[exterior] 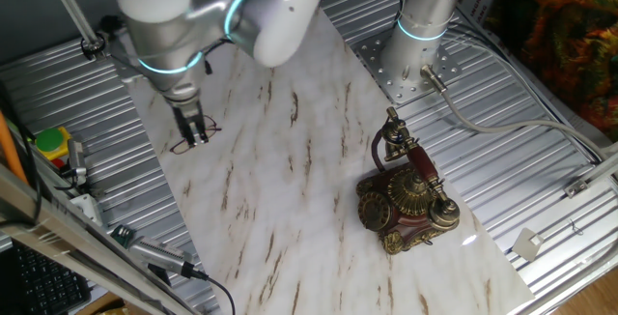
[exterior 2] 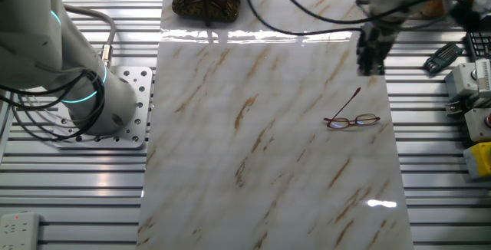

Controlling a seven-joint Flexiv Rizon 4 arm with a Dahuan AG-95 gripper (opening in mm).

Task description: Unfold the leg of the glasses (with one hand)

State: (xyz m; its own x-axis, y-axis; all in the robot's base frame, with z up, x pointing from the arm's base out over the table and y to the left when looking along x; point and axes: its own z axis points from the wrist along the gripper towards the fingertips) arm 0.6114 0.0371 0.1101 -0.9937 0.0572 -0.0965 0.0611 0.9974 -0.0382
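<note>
Glasses (exterior 2: 352,120) lie on the marble surface (exterior 2: 253,166), one leg swung out; the hand (exterior 2: 371,67) hangs just beside them, whether its fingers are apart I cannot tell.

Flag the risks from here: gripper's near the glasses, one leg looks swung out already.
1. The glasses are thin wire lying loose on smooth marble; a sideways push may slide them rather than swing a leg.
2. They lie near the marble's edge beside the ribbed metal table, so a shove could send them off it.
3. The gripper is narrow; a descent slightly off-line could pinch the lenses.
</note>
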